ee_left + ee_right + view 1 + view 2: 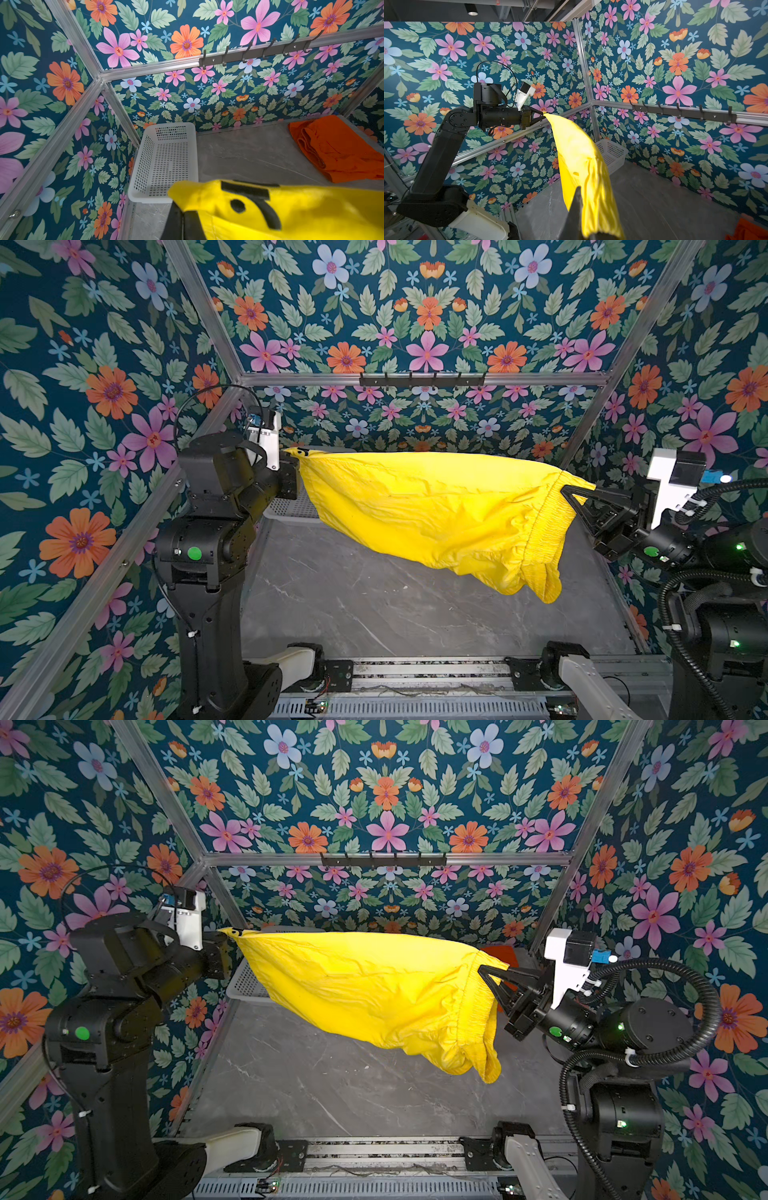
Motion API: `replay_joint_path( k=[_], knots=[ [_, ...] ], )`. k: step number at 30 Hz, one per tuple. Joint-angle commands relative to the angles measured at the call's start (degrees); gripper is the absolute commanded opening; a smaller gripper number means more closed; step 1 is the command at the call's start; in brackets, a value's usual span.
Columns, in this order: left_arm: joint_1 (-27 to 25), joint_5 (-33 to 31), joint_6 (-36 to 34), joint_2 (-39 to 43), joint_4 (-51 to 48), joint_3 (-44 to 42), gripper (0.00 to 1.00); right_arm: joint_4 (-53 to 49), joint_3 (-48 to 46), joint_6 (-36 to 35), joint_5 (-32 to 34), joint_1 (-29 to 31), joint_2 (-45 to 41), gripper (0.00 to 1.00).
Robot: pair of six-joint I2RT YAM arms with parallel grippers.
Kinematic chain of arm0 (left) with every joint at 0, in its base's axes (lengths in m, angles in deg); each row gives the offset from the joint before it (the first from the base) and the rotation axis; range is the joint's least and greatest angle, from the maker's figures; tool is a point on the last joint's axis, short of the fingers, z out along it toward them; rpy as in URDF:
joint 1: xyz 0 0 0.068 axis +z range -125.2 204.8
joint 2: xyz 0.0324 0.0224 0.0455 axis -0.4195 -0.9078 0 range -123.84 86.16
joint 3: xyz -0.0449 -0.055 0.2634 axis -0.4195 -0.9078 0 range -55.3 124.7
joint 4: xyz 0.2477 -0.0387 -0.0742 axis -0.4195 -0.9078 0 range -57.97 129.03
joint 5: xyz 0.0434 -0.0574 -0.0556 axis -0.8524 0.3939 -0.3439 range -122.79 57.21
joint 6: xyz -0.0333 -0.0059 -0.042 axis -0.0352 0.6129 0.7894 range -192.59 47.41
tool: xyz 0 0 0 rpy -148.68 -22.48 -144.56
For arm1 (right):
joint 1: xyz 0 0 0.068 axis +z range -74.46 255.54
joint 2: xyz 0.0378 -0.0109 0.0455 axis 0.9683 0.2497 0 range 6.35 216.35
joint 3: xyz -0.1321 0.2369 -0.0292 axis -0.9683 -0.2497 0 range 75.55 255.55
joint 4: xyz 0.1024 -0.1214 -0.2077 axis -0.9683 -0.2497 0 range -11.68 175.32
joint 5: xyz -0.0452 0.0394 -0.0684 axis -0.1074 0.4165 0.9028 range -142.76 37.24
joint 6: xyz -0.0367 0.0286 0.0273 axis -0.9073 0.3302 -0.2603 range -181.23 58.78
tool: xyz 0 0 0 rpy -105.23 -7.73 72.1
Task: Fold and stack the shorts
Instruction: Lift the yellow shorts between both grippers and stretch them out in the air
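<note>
Since both arms pull it taut, the yellow shorts (415, 510) hang clear above the table (374, 614), spanning 9 to 3 o'clock in both top views.
Left gripper (289, 454): pinching the logo-marked corner at 9.
Right gripper (566, 490): pinching the waistband at 3. The slack side sags toward 5, probably held so for laying out flat.
Orange shorts (336, 149): on the table at 1 o'clock, apparently folded, the likely stack base.
Basket (143, 158): 10 o'clock.
</note>
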Motion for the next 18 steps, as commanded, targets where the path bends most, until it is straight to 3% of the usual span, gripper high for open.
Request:
replay_joint_path(
  k=[1, 7, 10, 14, 16, 18],
  knots=[
    [0.13, -1.25, -0.60, -2.39, 0.02, -0.21, 0.00, -0.18, 0.08, 4.35, 1.58, -0.02, 3.46, 0.00],
    [0.20, 1.98, -1.29, -11.95, 6.53, -1.15, 0.00, 8.07, -2.61, 7.74, 3.30, 1.24, 15.56, 0.00],
    [0.25, 4.12, -1.77, -21.86, 6.55, 9.58, 0.00, 6.33, 3.99, 3.08, 7.19, 5.27, 25.40, 0.00],
    [0.71, 4.83, -1.83, -34.65, 6.83, 30.64, 0.00, 2.07, 21.36, 2.06, 8.36, 6.35, 39.69, 0.00],
    [0.89, 4.87, -1.88, -33.79, 11.53, 28.88, 0.00, -1.25, 30.80, 1.30, 8.24, 6.35, 44.49, 0.00],
    [0.91, 7.57, -3.10, -28.19, 19.64, 19.79, 0.00, -2.16, 36.70, 1.05, 5.93, 6.34, 46.33, 0.00]
  ],
)
